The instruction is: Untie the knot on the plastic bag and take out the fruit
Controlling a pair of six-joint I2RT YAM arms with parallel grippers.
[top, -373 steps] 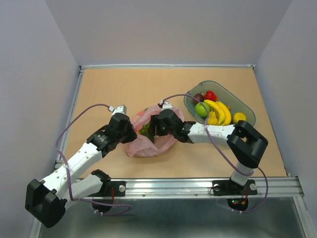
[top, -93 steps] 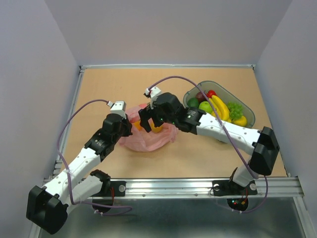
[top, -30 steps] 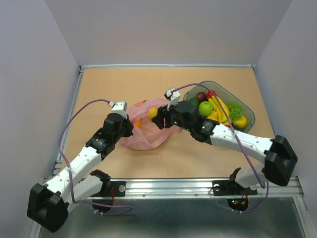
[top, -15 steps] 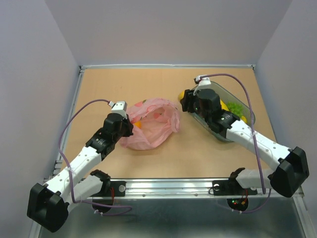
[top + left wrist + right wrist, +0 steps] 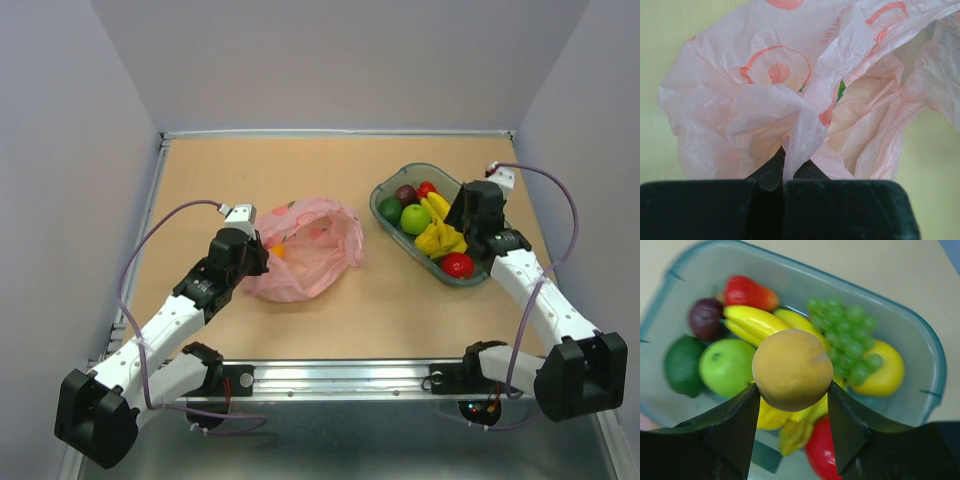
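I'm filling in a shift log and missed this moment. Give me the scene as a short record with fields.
left gripper: shut on a fold of the pink bag
right gripper: shut on a round orange fruit, above the tray
pink bag: crumpled on the table, mouth open
tray: holds bananas, grapes, a green apple and more
step: orange fruit not yet released

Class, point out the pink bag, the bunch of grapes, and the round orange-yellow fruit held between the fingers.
pink bag [image 5: 310, 250]: top view, its crinkled middle.
grapes [image 5: 847, 335]: right wrist view, middle of the bunch.
orange-yellow fruit [image 5: 791, 369]: right wrist view, centre of its rounded face.
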